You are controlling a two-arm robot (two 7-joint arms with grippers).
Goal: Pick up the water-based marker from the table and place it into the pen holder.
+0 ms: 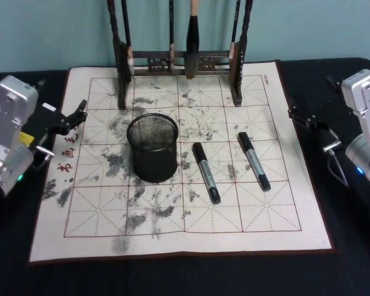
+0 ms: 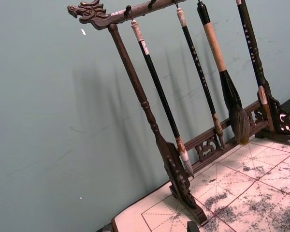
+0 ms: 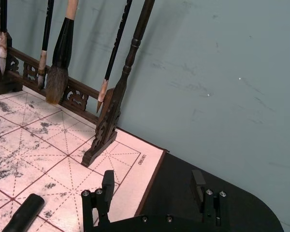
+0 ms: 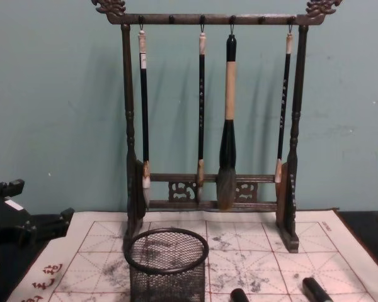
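lying flat on the white practice mat point(image 1: 283, 228), two black markers with grey labels are to the right of the pen holder point(image 1: 152, 148). the left marker point(image 1: 206, 172) is near the holder but apart from it. the right marker point(image 1: 254, 160) lies beside the first one, almost parallel, with a gap between them. i cannot tell which of the two is the water-based one. the pen holder stands upright on the mat, in front of the wooden brush rack point(image 1: 237, 74), where four brushes hang. the left gripper point(image 1: 80, 111) is at the left edge of the mat, its fingers spread apart and holding nothing. the right gripper point(image 1: 294, 114) is over the black table point(image 1: 357, 265), just beside the right edge of the mat. in the right wrist view its fingers point(image 3: 108, 182) are wide apart with nothing between them.
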